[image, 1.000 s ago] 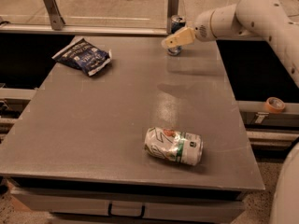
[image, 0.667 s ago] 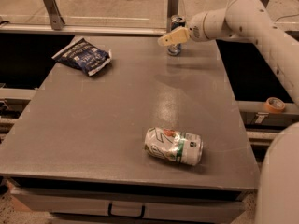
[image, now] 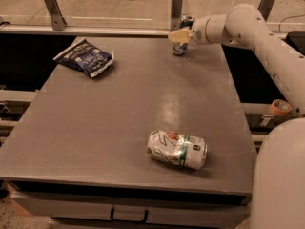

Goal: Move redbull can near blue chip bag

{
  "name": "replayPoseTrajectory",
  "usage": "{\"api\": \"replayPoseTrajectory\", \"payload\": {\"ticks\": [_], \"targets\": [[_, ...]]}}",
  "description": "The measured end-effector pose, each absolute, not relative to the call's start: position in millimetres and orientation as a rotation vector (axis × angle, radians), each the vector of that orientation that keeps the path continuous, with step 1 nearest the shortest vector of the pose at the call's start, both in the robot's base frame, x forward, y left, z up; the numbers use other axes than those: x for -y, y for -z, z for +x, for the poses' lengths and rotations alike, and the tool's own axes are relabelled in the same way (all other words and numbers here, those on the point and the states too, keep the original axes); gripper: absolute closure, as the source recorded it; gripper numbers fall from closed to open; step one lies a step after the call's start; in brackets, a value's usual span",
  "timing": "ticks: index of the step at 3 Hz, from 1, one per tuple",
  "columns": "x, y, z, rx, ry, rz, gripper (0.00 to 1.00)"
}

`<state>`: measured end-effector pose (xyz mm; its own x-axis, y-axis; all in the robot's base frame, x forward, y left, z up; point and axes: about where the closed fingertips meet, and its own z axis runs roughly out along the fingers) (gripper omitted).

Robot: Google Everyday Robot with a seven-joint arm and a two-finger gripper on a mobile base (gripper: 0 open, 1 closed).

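At the far left of the flat, matte grey table (image: 119, 109) lies the blue chip bag (image: 85, 57), a small dark blue pouch of crinkled foil with white lettering. Nearer the front edge, right of centre, a wider white and green drink can (image: 176, 149) rests on its side. At the far edge stands the redbull can (image: 179, 49), slim blue and silver metal, long axis upright. The gripper (image: 180, 34) reaches in from the right against its upper body. Whether it has closed on the can I cannot tell. The bag lies well apart, leftward.
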<state>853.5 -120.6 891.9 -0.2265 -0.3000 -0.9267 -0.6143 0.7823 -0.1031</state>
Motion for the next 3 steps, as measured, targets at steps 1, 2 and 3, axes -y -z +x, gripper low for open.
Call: {"api": "replayPoseTrajectory", "payload": {"ticks": [1,2,3], "targets": [[118,-904,841,-1.784,-0.391,-0.704,0.64],[105,-940,806,-1.693,-0.469,-0.748,0.87],[96,-944,803,-1.673,-0.488,-0.759,1.0]]}}
